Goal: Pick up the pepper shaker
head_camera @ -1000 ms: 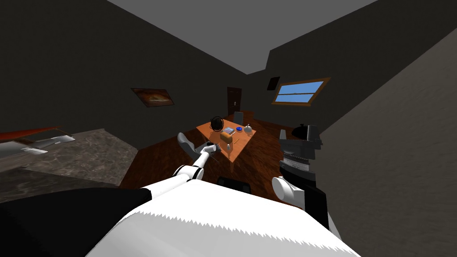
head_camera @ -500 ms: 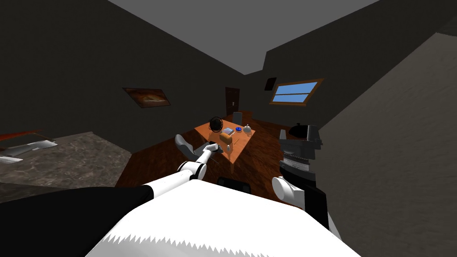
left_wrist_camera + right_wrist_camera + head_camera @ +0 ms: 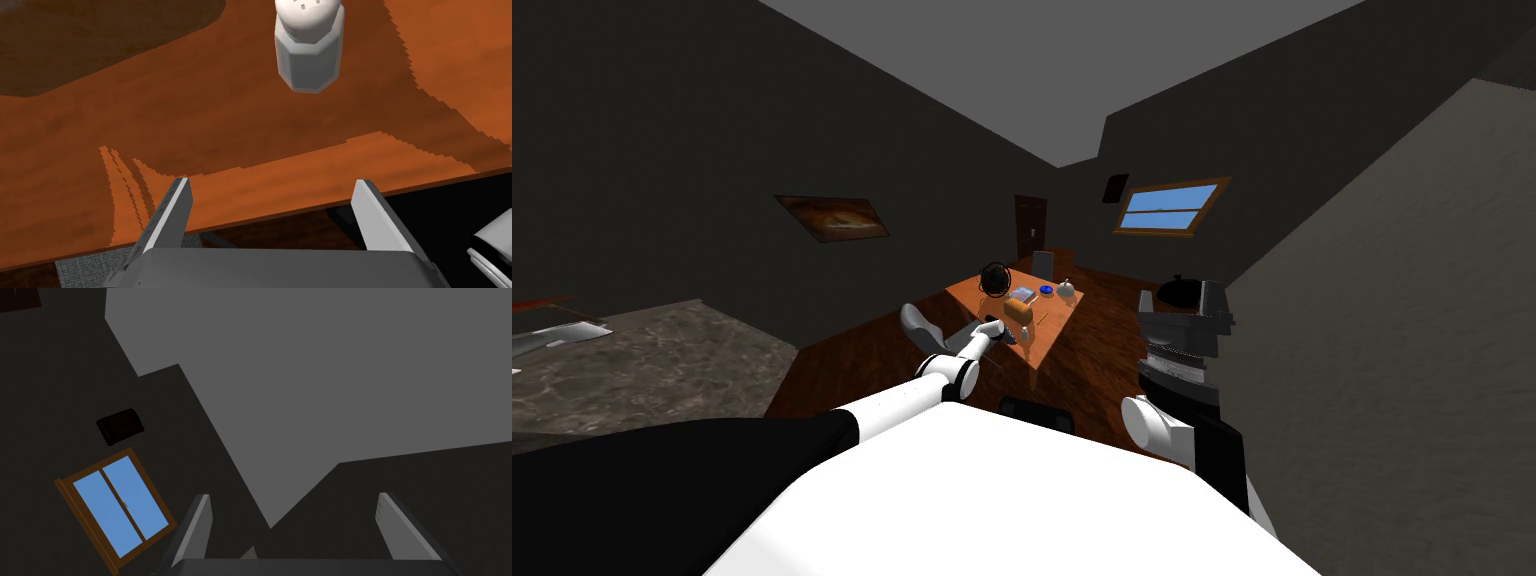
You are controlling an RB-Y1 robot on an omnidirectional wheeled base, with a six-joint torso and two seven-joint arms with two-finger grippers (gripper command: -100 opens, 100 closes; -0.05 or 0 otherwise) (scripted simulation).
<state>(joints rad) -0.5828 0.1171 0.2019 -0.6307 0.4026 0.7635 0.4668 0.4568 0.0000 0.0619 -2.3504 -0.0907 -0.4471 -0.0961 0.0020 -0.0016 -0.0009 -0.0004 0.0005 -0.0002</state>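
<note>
The left claw (image 3: pixel 272 184) is poised open over the edge of the orange wooden bench (image 3: pixel 125 130), its two fingers spread wide with nothing between them. The pepper shaker (image 3: pixel 309 50), white with a faceted body and a holed domed top, is seen standing upright on the bench beyond the fingertips, apart from them. A brown loaf-shaped block (image 3: pixel 1018 309) is seen further along the bench. The right claw (image 3: pixel 294 497) is raised at the robot's right, its fingers likewise spread and empty
</note>
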